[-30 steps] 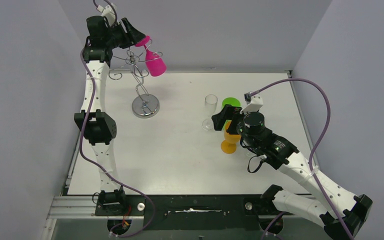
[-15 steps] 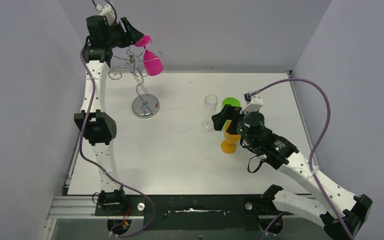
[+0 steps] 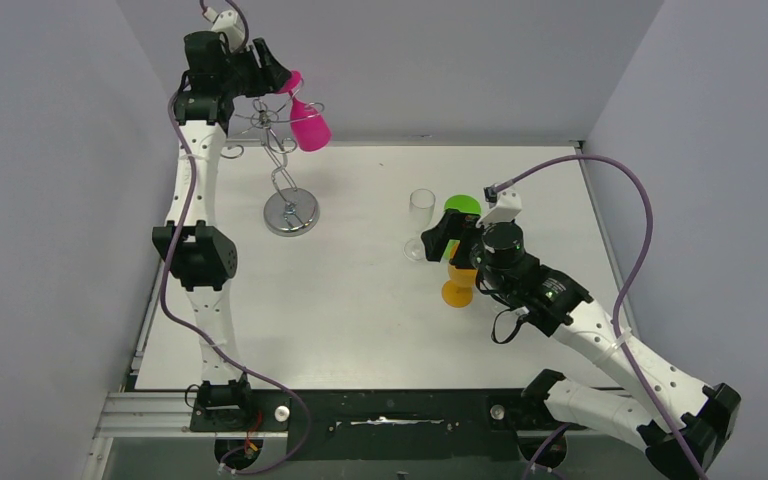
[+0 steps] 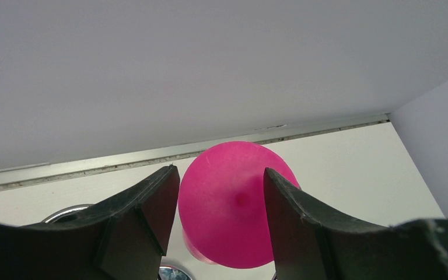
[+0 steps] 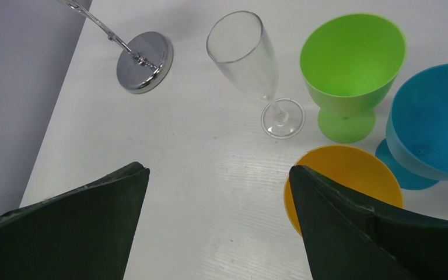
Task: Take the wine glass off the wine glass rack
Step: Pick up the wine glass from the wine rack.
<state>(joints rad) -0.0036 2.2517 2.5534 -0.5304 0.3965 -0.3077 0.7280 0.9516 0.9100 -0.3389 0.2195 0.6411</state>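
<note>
Currently: left fingers part open at the pink glass's foot, at the top of the rack

Item 1, wine glass [image 3: 310, 128]. Pink, opaque. Hangs bowl-down and tilted, beside the scroll arms of the wine glass rack [image 3: 278, 165], high at the back left of the table [image 3: 360, 320]. Whether its stem sits inside a wire slot or just outside cannot be told.

Item 2, left gripper [image 4: 221, 181]. Raised to rack-top height. Its fingers [image 4: 151, 204] are part open at the rim of the glass's round foot, one on each side.

Item 3, right gripper [image 5: 216, 175]. Fingers spread wide, holding nothing. Hovers high over the table near a clear flute [image 5: 251, 58], a green cup [image 5: 350, 64], an orange cup [image 5: 341, 175] and a blue cup [image 5: 431, 122], well apart from the rack.

Handling note, as a judgement. The step in hand looks like closing on the glass's foot.
- Drawing the glass clear afterwards probably goes best as a slow sideways pull along the open end of the slot, since a straight lift would likely catch the foot on the scrolls.
- The grip will be on a thin disc edge, so the pull should stay steady and free of twist.
- The rack seems light on its round base [image 3: 291, 212] and may tip or drag if the stem snags.
</note>
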